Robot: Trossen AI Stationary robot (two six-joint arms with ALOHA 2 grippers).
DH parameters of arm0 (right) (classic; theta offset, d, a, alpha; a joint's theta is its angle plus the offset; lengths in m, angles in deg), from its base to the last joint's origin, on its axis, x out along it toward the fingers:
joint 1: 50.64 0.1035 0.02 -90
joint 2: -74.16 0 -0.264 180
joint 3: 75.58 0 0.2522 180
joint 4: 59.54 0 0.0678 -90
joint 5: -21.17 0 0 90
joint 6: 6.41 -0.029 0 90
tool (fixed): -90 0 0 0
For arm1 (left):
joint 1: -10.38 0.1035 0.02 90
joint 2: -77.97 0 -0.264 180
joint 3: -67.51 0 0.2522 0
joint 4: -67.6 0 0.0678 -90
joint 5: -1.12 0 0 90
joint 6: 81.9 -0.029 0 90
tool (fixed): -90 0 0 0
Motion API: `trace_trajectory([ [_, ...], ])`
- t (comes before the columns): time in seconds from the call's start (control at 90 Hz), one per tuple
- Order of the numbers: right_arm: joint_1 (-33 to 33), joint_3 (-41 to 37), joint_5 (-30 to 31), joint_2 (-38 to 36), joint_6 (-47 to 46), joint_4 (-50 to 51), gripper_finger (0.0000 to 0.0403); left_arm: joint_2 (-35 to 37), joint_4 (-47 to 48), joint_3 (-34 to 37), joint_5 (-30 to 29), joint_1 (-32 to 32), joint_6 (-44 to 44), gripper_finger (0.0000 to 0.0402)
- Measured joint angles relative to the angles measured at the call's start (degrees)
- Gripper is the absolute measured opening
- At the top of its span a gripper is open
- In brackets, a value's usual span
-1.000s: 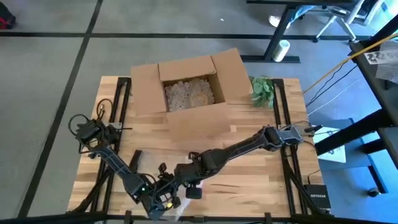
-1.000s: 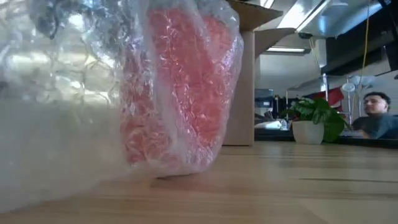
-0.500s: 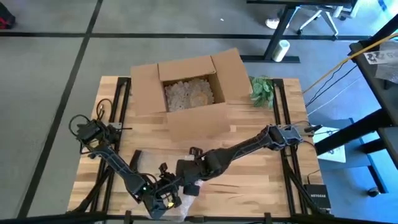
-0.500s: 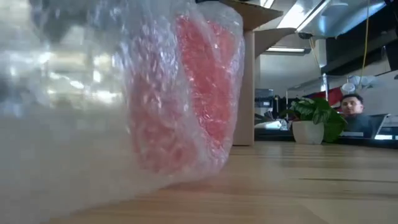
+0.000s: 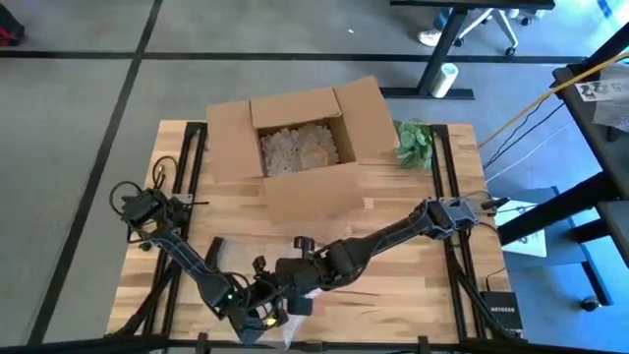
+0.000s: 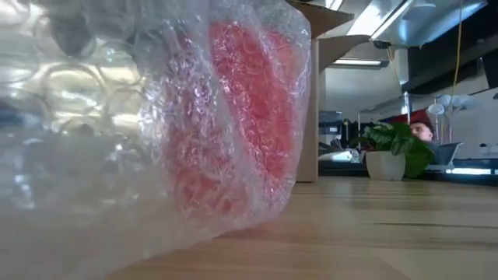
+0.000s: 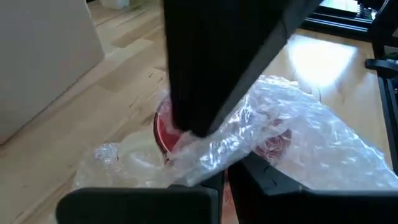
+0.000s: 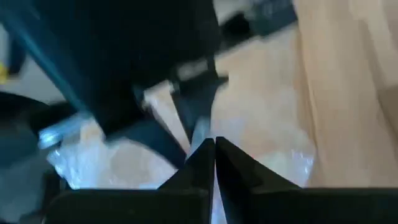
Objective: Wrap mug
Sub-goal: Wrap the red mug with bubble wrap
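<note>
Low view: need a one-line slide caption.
Red mug swathed in bubble wrap on the wooden table, cardboard box and potted plant behind.

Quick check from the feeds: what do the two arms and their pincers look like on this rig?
Both arms are dark, near-black jointed links. The left arm carries loose black cables near its base and small yellow-green markings near its wrist. The right arm has a grey joint housing at its base. Each pincer has two dark, tapered fingers.
</note>
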Motion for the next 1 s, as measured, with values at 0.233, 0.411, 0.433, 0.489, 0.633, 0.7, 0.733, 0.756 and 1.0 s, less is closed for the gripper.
trace_trajectory([
  [0.233, -0.1, -0.1, -3.4, 1.0, -1.7, 4.1, 0.0, 0.0, 0.3, 0.0, 0.0, 0.0, -0.2, 0.0],
  [0.411, -0.1, -0.1, -2.0, 0.9, -2.9, 6.6, 0.0, 0.0, 0.3, 0.0, -0.1, -0.1, -0.6, 0.0],
  [0.433, -0.1, -0.1, -2.0, 0.9, -2.9, 6.6, 0.0, 0.0, 0.3, 0.0, -0.1, -0.2, -0.6, 0.0],
  [0.489, -0.1, -0.1, -1.9, 0.9, -2.9, 6.7, 0.0, 0.0, 0.4, 0.0, -0.1, -0.4, -0.4, 0.0],
  [0.633, -0.1, -0.1, -1.6, 0.9, -4.8, 11.7, 0.0, 1.0, 2.6, 0.1, -0.1, -1.9, 1.2, 0.0],
  [0.7, -0.1, -0.1, -1.6, 0.9, -5.8, 13.9, 0.0, 2.2, 4.1, 0.1, -0.9, -3.3, 2.3, 0.0],
  [0.733, -0.1, -0.1, -1.6, 0.9, -5.8, 14.2, 0.0, 2.9, 5.0, 0.1, -1.9, -4.1, 3.0, 0.0],
  [0.756, -0.1, -0.1, -1.6, 0.9, -5.9, 14.2, 0.0, 3.4, 5.5, 0.1, -2.7, -4.7, 3.4, 0.0],
  [1.0, -0.9, 0.0, -4.8, 3.8, -5.7, 13.0, 0.0, 7.7, 11.4, 0.1, -11.0, -11.6, 10.3, 0.0],
])
